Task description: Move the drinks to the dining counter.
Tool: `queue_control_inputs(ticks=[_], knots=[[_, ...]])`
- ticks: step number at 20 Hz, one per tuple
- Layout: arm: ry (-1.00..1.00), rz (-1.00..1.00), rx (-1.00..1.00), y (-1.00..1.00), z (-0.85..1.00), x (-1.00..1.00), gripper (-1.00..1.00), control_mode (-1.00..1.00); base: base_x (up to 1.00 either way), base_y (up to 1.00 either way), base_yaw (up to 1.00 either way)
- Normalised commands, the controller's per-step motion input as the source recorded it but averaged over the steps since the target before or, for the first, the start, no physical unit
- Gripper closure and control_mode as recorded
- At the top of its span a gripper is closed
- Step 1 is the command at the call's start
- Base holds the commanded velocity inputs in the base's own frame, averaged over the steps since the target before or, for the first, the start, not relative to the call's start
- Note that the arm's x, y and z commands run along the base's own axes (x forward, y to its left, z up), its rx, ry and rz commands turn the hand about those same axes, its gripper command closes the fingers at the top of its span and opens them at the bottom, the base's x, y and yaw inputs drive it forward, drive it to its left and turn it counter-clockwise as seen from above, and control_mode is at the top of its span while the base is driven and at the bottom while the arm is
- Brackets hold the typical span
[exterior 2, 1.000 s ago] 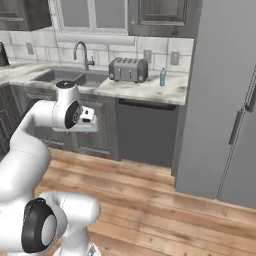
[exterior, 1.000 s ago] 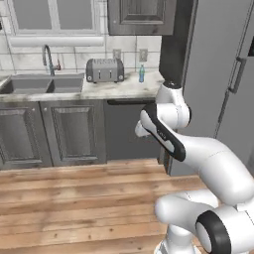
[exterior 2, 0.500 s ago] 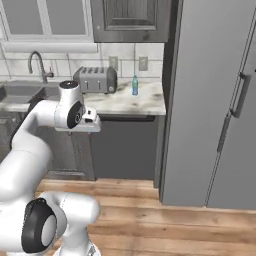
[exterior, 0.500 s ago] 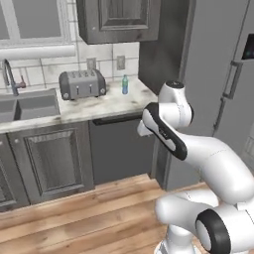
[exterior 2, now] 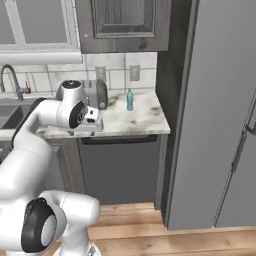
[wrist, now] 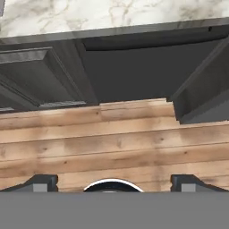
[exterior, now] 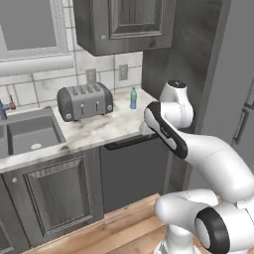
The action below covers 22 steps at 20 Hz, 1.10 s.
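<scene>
Pointing floorward, fingers (wrist: 44, 182) spread wide

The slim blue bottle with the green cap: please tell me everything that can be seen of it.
The slim blue bottle with the green cap looks like translucent plastic. It stands upright on the veined marble worktop, near the tiled back wall, below a wall outlet and to the right of the grey toaster, apart from it. Nothing but the worktop touches it.

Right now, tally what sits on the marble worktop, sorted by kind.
Blue bottle with green cap: 1
Grey toaster: 1
Total on the marble worktop: 2
</scene>
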Motion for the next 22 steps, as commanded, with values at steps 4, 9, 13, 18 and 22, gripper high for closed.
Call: queue_control_inputs(ticks=[4, 9, 13, 18, 22], knots=[[0.00, 0.00, 0.00, 0.00, 0.00, 0.00, -1.00, 1.00, 0.61, 0.33, -0.05], [0.00, 0.00, 0.00, 0.00, 0.00, 0.00, -1.00, 1.00, 0.50, -0.14, 0.00], [0.00, 0.00, 0.00, 0.00, 0.00, 0.00, -1.00, 1.00, 0.52, -0.33, 0.00], [0.00, 0.00, 0.00, 0.00, 0.00, 0.00, -1.00, 1.00, 0.61, -0.28, 0.00], [0.00, 0.00, 0.00, 0.00, 0.00, 0.00, -1.00, 1.00, 0.65, -0.28, 0.01]])
